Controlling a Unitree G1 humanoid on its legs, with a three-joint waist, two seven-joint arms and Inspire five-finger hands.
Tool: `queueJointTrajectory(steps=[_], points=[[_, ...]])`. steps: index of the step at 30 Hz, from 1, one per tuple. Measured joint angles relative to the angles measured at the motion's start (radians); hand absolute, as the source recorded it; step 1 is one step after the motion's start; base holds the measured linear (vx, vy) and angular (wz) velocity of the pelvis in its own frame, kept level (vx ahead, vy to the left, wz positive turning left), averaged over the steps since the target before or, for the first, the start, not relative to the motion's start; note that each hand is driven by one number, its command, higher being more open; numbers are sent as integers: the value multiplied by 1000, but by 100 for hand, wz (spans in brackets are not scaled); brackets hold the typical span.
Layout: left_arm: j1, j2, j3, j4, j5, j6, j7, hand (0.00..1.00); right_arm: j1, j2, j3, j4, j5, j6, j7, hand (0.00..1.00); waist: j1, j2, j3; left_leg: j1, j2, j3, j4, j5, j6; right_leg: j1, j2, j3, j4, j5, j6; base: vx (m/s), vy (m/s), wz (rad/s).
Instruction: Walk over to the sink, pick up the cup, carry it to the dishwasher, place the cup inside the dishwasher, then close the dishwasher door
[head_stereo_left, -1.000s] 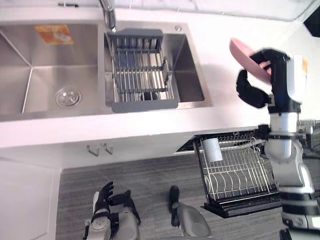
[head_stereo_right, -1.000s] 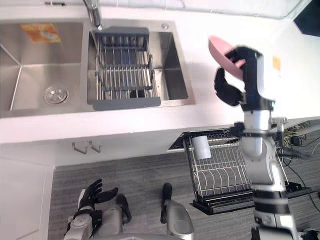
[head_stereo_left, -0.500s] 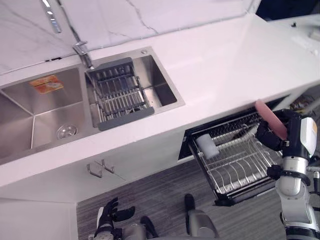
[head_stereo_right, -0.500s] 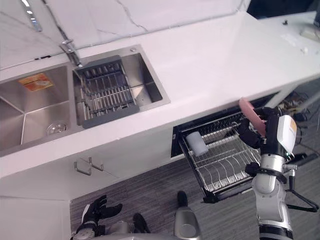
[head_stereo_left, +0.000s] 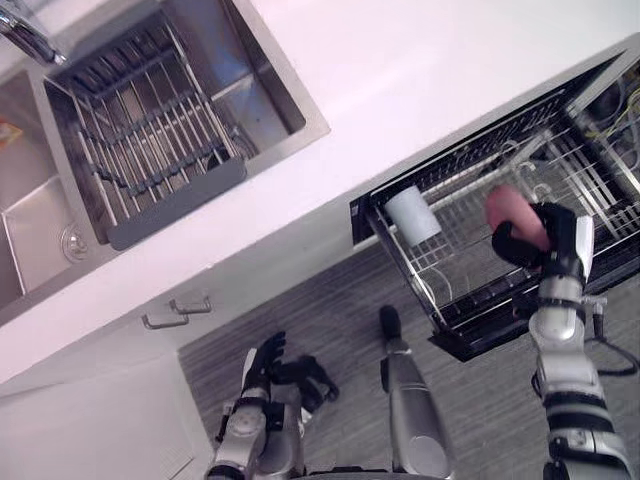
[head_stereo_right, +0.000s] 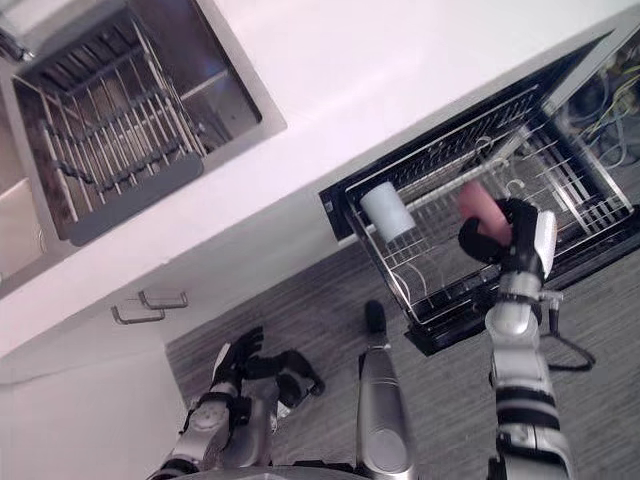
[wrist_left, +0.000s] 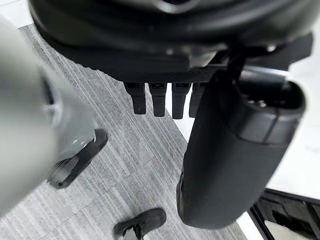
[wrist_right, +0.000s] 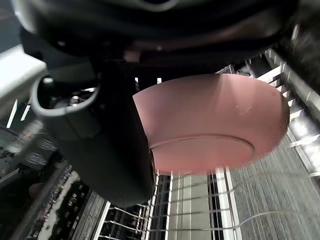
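Note:
My right hand (head_stereo_left: 540, 238) is shut on a pink bowl (head_stereo_left: 506, 208), thumb (wrist_right: 107, 145) on one side and fingers behind it. The pink bowl (wrist_right: 212, 122) hangs just above the wire rack (head_stereo_left: 468, 332) of the pulled-out dishwasher drawer, near the rack's middle. A white cup (head_stereo_left: 412, 215) lies on its side in the rack's corner towards the sink. My left hand (head_stereo_left: 262, 362) hangs low over the floor with relaxed fingers (wrist_left: 160, 97) and nothing in it.
The white counter (head_stereo_left: 400, 90) runs above the open dishwasher. A steel sink (head_stereo_left: 270, 95) with a grey drying basket (head_stereo_left: 150, 140) lies to the left. A cabinet handle (head_stereo_left: 175, 312) shows under the counter. Grey striped floor (head_stereo_left: 330, 310) lies in front.
The camera has swung and tilted. My right hand has carried the pink bowl from high up down to above the rack's wires. The left hand hangs as before.

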Motion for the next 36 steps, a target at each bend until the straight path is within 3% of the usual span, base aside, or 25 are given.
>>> queueJointTrajectory(steps=[6, 9, 13, 19, 20, 25, 27, 32, 36], points=[[-10, -2, 0, -6, 0, -7, 5, 90, -58, -14, 18, 15, 3, 24, 1, 90, 24, -1, 16, -10, -2, -6, -2, 2, -1, -11, -3, -5, 10, -6, 0, -9, -56, 5], [-11, -3, 5, -9, 0, -7, 21, 90, 9, -13, 15, -125, 4, 35, -15, 90, 26, -8, 21, -12, -2, -8, -3, 2, -1, -11, -4, -7, 6, -6, 0, 26, -38, 0], [-13, -12, 40, -12, 1, -3, 23, 90, 187, 77, -121, -485, 4, 26, -65, 90, 23, -32, 35, 9, 10, -24, 1, -1, -4, 32, 1, -25, -11, -8, 0, 49, -36, 7], [-7, -14, 55, -9, 2, 13, 23, 90, 395, 192, -307, -683, 17, -25, -123, 90, 8, -62, 28, 65, 20, -26, 17, -27, -7, 95, 5, -33, -7, -30, 6, 45, 1, -2], [-5, -17, 78, -7, 2, 16, 23, 90, 458, 240, -341, -687, 41, -38, -125, 90, 4, -77, 19, 83, 21, -15, 17, -33, -8, 103, 8, -25, -5, -35, 7, 53, 18, -17], [20, -18, 97, -1, 4, 18, 19, 90, 622, 387, -367, -564, 160, -53, -107, 90, -22, -102, -5, 150, 30, -4, 33, -62, -14, 151, 16, -16, 33, -72, 11, 52, 12, -11], [42, -19, 102, 7, 6, 24, 12, 90, 668, 446, -374, -390, 304, -54, -57, 90, -30, -109, -42, 175, 28, -1, 33, -71, -18, 162, 15, -13, 59, -95, 13, 54, 12, -4], [66, -21, 109, 15, 8, 34, -8, 90, 645, 490, -367, -25, 569, -45, 35, 90, -44, -100, -62, 212, 19, -1, 31, -81, -21, 178, 10, -8, 104, -127, 14, 11, -2, -1], [67, -19, 108, 9, 8, 34, -8, 90, 567, 490, -308, 58, 733, -30, 93, 90, -44, -100, -62, 197, 14, 10, 43, -82, -20, 141, 6, 9, 135, -133, 14, -17, -16, -7]])
